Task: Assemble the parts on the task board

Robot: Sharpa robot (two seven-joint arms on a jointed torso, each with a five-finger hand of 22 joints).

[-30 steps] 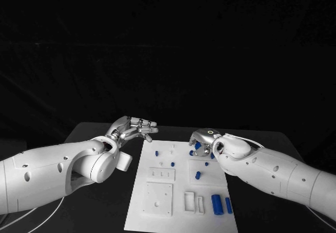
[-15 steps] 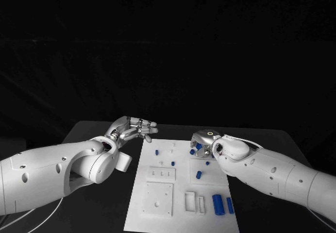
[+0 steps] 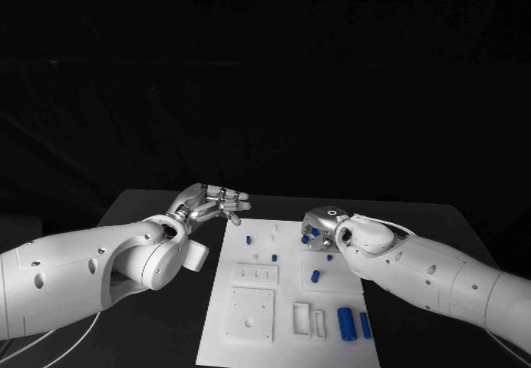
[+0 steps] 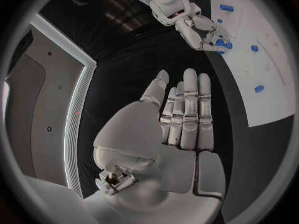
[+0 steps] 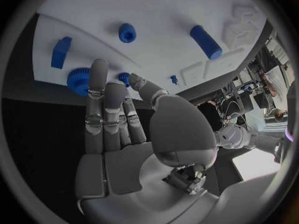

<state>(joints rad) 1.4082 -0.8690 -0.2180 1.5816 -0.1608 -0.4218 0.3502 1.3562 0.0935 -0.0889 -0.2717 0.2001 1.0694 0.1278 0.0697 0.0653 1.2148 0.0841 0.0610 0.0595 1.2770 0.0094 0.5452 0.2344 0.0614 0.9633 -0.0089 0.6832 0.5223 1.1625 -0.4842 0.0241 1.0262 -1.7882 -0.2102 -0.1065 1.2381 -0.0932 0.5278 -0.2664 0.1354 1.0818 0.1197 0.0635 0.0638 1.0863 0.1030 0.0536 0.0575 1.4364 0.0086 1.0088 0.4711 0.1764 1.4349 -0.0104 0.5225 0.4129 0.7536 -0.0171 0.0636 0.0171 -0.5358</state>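
Black desk (image 3: 144, 211) under a dark backdrop, bearing a white rectangular task board (image 3: 290, 303) at centre. Left hand (image 3: 212, 204): at the board's far left corner, fingers spread, empty. Small blue plastic parts (image 3: 345, 322): scattered across the board, long cylinders lying near-to-far. Right hand (image 3: 321, 228): over the far right parts, fingers extended; hold cannot be told. Right hand nearer the parts. No legible writing.

right hand (image 3: 323, 228) hangs low over task board (image 3: 282, 337) far right corner, crowding the small blue parts (image 3: 313, 277) there. left hand (image 3: 213, 203) sits off the far left corner, fingers apart. board's near half uncovered; two blue cylinders (image 3: 352, 323) near its right edge.
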